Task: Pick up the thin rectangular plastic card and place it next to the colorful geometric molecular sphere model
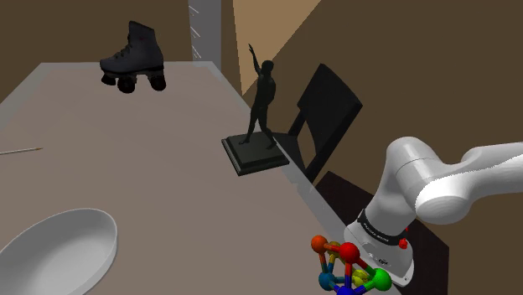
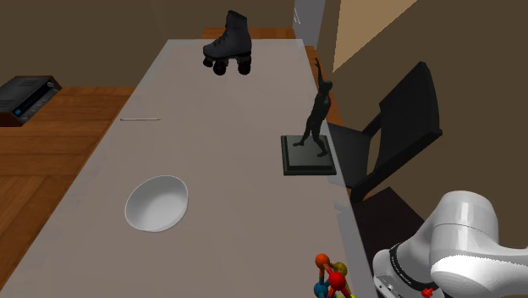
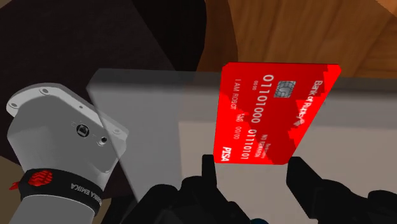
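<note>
The red bank card [image 3: 273, 111] is held in my gripper above the grey table [image 3: 362, 121], close to its edge, and its far side is clear of the surface. My gripper [image 3: 251, 168] is closed on it. The fingers [image 3: 207, 170] stand on either side of the card's near short end, touching it. The colourful ball-and-rod sphere model [image 1: 348, 266] sits at the table's near corner by the arm's base, and appears at the bottom edge of the second exterior view [image 2: 332, 279].
A dark statue on a square base [image 1: 258, 126] stands mid-table by the edge, with a black chair [image 1: 323, 113] behind it. A black roller skate [image 1: 132, 57] is far back, a white bowl [image 1: 59, 247] near the front, and a thin stick [image 1: 21, 152] at the shoulder view's left.
</note>
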